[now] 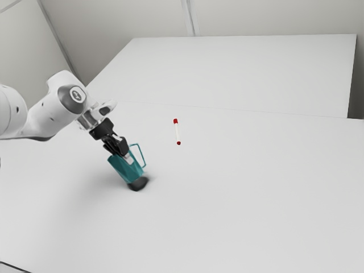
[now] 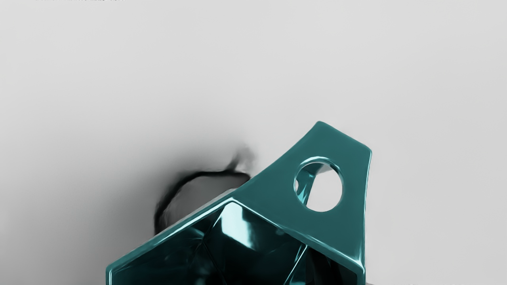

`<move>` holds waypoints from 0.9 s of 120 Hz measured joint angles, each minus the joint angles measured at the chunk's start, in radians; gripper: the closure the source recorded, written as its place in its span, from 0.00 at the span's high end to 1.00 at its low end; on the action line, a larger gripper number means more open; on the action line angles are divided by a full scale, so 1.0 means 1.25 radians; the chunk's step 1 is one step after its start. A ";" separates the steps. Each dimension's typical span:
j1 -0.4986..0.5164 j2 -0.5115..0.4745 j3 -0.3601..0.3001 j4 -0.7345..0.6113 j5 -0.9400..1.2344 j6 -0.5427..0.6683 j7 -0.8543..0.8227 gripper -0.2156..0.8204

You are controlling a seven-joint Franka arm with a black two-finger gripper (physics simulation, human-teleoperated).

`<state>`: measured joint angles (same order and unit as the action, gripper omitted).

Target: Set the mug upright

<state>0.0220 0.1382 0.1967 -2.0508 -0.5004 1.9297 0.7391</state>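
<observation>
The black gripper (image 1: 127,157) reaches down to the teal mug (image 1: 126,168) in the exterior view, shut on the mug's wall near its mouth. The mug leans, with its mouth toward the hand and its lower end down by a dark patch of shadow on the table. Its handle stands out on the exterior view's right side. From the wrist view, I look into the open mouth of the mug (image 2: 265,221), beside the handle part with a round hole. A dark shape shows inside the mouth, and the mug's base is hidden.
A white table (image 1: 239,193) lies under the mug. On it, toward the exterior view's right and farther back, is a thin pale stick (image 1: 177,133) with red ends. A dark line crosses the exterior view's lower left corner.
</observation>
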 joint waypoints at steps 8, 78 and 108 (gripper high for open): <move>-0.004 -0.003 0.000 0.007 0.042 0.012 -0.004 0.03; -0.044 -0.022 -0.043 -0.029 0.336 0.154 -0.062 0.03; -0.053 -0.069 -0.043 -0.121 0.376 0.242 -0.101 0.03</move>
<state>-0.0447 0.0517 0.1427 -2.2016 -0.0309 2.2319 0.6134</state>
